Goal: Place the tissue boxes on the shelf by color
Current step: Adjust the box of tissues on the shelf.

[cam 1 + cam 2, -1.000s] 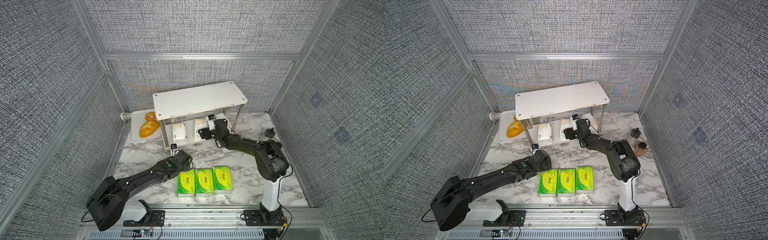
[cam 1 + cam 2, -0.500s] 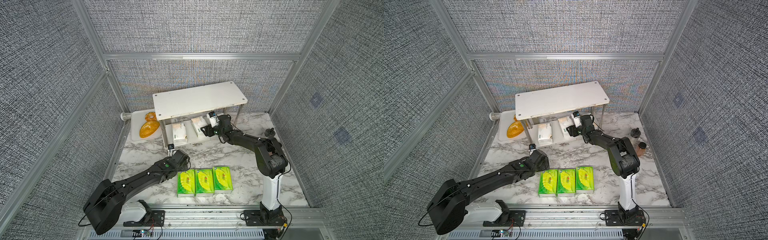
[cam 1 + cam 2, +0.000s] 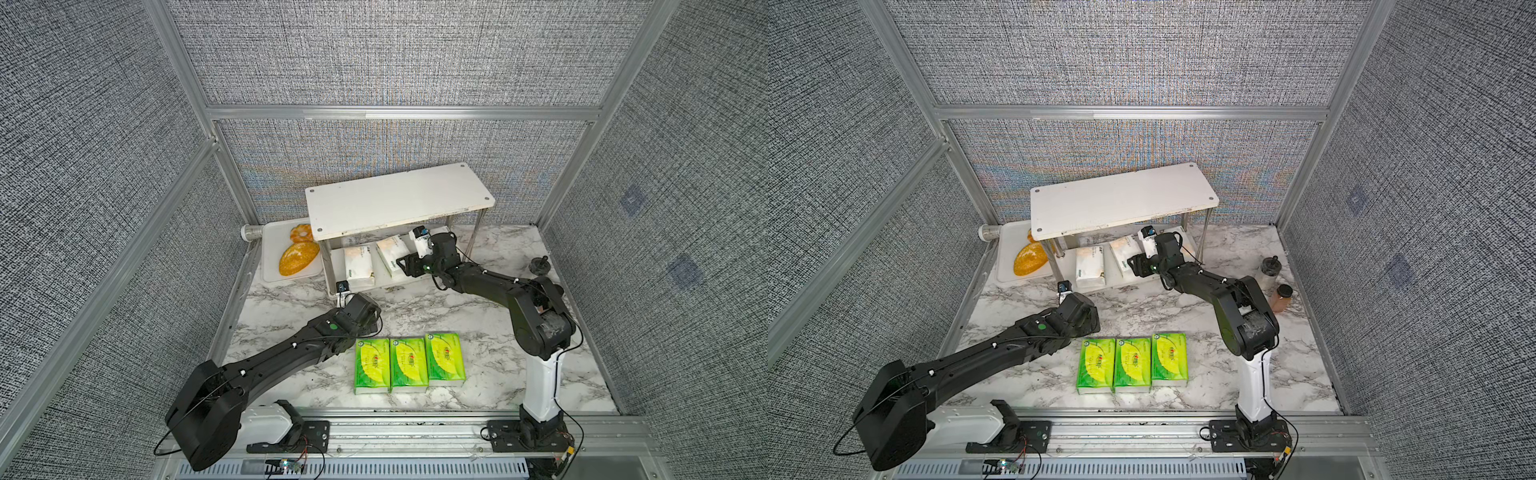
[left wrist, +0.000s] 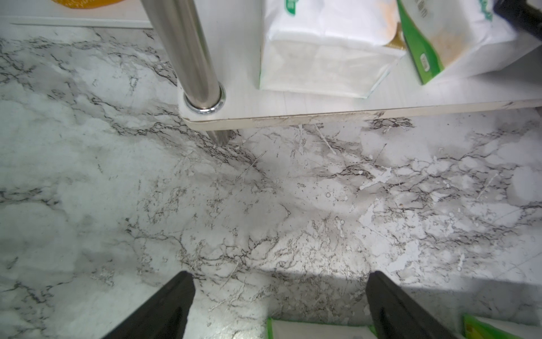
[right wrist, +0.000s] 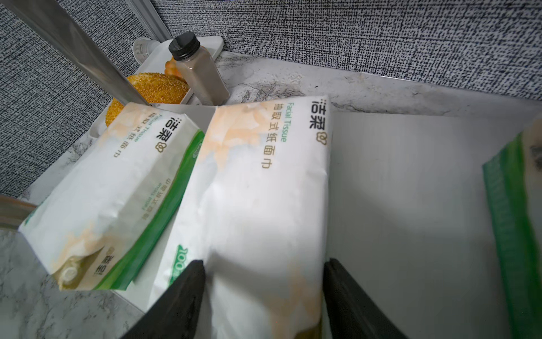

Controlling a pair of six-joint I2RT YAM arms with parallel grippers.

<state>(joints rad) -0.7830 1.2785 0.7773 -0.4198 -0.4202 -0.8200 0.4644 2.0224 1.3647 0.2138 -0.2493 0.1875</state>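
Sorting stands at roughly the halfway mark, by my reading. All three white packs are on the lower tier of the shelf. The first white pack lies next to the front chrome leg. The middle white pack sits skewed just beside it. The third white pack shows only as a green-edged sliver in the right wrist view.

The right gripper is at the middle white pack. Its fingers press against both long sides, which looks like a grip, probably to square the pack up with its neighbours.

The other colour is untouched: the green packs lie in a tight row of three on the desk, near its front edge and well apart from the shelf. The shelf's top board carries nothing, so that is the likely home for them.

The left gripper hangs over bare desk between the shelf and the green row, with its fingers spread wide and holding nothing. The nearest green pack peeks in just below them.

What is left — as I judge it — is tidying the white row, then lifting three green packs onto the upper board.
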